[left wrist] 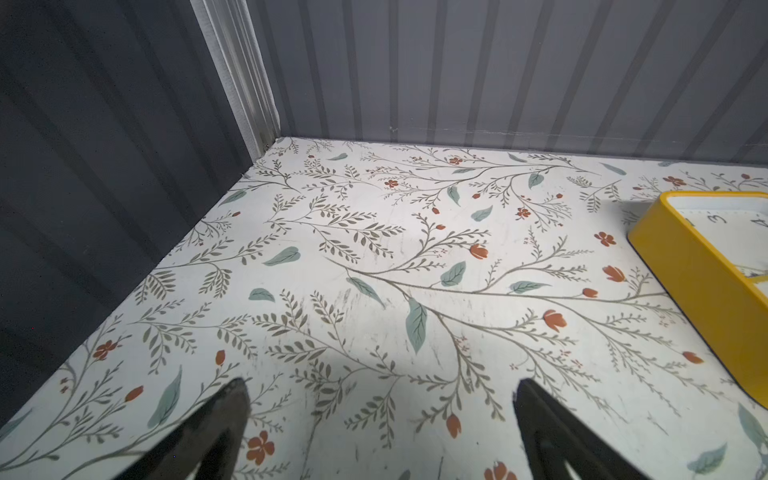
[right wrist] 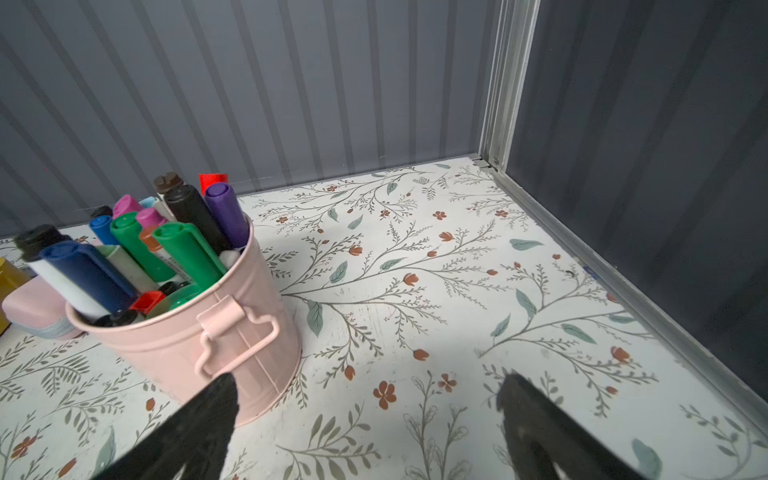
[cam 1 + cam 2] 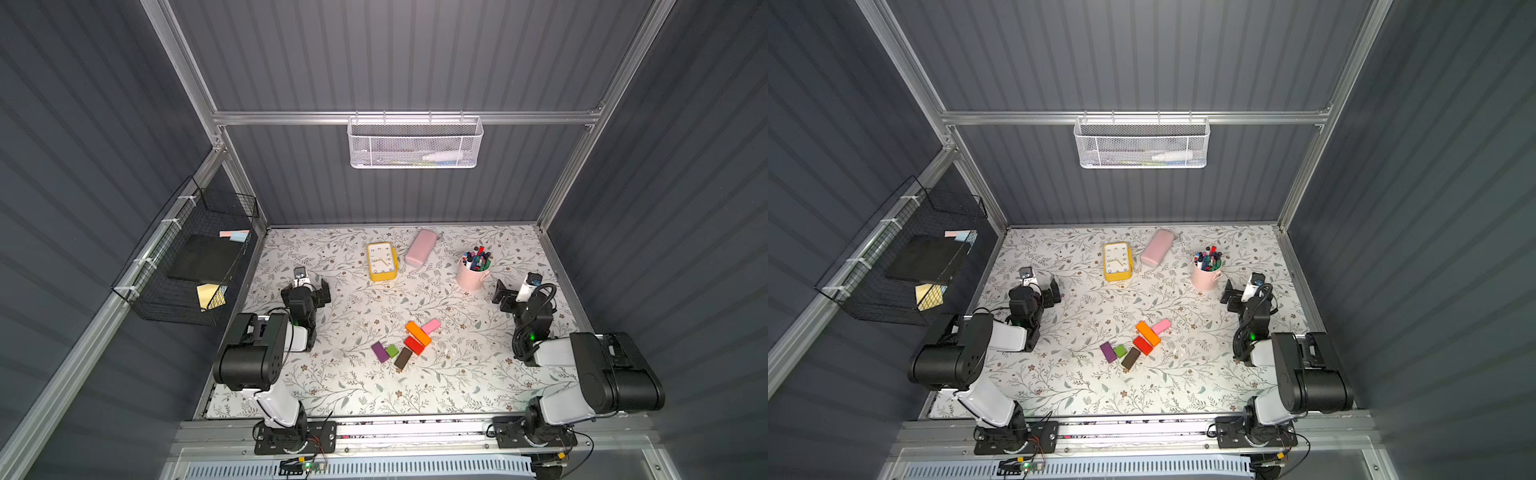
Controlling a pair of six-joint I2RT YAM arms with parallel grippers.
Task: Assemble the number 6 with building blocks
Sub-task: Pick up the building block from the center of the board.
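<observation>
The building blocks lie loose in a cluster on the floral table in both top views. An orange block [image 3: 418,333] leans across a red one [image 3: 414,345], and a pink one [image 3: 430,326] is just behind it. To their left lie a purple block [image 3: 380,351], a green cube [image 3: 392,351] and a dark brown block [image 3: 403,358]. They form no number 6. My left gripper [image 3: 306,291] [image 1: 381,388] stands open and empty, far left of the cluster. My right gripper [image 3: 515,291] [image 2: 368,380] is open and empty at the far right. Neither wrist view shows a block.
A yellow clock [image 3: 381,262] [image 1: 706,266] and a rounded pink case [image 3: 420,247] lie at the back. A pink bucket [image 3: 473,274] [image 2: 187,345] of markers stands right beside my right gripper. A white mesh basket [image 3: 413,143] hangs on the back wall, a black wire basket [image 3: 187,266] on the left.
</observation>
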